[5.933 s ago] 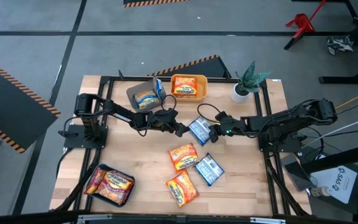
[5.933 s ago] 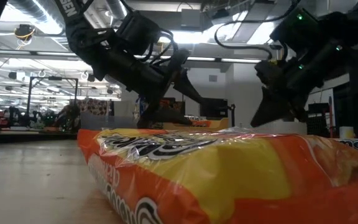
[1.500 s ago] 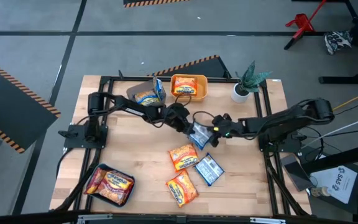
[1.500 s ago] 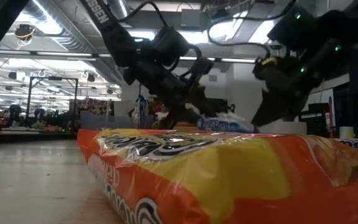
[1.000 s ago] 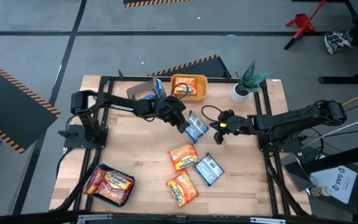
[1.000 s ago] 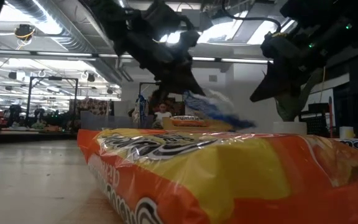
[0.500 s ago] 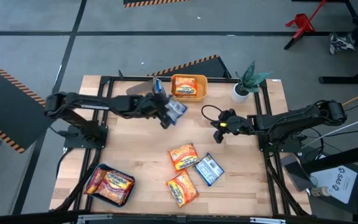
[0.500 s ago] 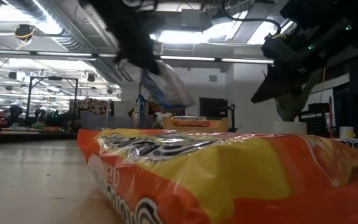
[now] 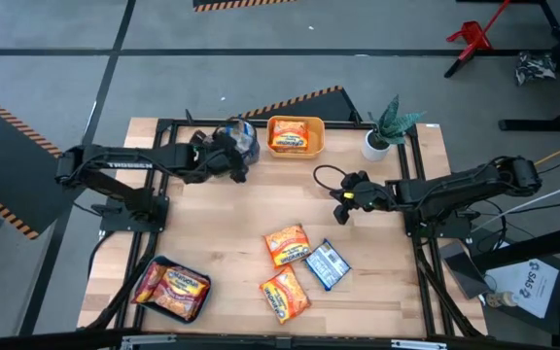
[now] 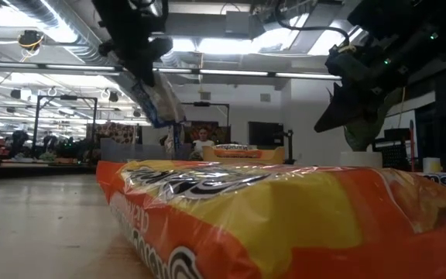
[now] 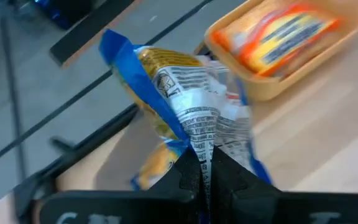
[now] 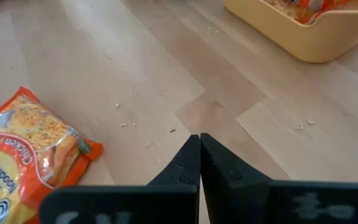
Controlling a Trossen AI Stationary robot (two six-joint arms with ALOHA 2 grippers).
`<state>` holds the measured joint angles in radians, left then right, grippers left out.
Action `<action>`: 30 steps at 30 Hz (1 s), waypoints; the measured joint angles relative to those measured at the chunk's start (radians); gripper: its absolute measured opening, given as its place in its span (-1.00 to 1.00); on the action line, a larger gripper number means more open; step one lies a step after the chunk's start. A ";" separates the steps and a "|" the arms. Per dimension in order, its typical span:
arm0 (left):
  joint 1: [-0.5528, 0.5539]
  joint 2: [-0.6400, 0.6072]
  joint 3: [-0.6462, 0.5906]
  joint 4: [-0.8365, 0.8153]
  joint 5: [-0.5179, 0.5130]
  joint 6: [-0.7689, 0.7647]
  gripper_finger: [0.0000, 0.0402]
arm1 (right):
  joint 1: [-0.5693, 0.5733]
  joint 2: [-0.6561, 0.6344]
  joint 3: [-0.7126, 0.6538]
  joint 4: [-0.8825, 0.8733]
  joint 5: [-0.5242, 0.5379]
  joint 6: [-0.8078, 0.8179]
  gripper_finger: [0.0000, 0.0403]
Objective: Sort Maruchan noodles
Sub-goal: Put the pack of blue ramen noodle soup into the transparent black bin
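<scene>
Left gripper (image 9: 233,154), upper left of centre in the high view, is clenched on a blue noodle packet (image 11: 185,106) hanging from its fingertips. Right gripper (image 9: 341,211), centre right, is clenched empty above bare wood.

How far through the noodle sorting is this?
Partly done. Orange packets already lie in the yellow bin, red-pink ones in the dark bin. The left gripper holds a blue packet at the far-left bin. Two orange packets and one blue packet remain loose. The right gripper hovers shut, empty.
</scene>
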<state>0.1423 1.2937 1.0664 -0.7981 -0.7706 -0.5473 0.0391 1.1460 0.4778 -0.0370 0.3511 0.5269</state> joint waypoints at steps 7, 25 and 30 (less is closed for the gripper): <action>0.099 0.007 0.000 -0.168 -0.020 -0.066 -0.99 | 0.000 0.005 0.000 -0.005 -0.003 0.023 -1.00; 0.015 -0.001 0.027 -0.301 -0.014 -0.221 -0.99 | 0.000 0.005 0.000 -0.026 0.010 0.026 -1.00; -0.040 -0.001 0.109 -0.425 -0.069 -0.284 -0.99 | 0.000 0.005 0.000 -0.033 0.009 0.026 -1.00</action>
<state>0.1025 1.2926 1.1750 -1.2226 -0.8395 -0.8313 0.0391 1.1507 0.4778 -0.0698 0.3604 0.5529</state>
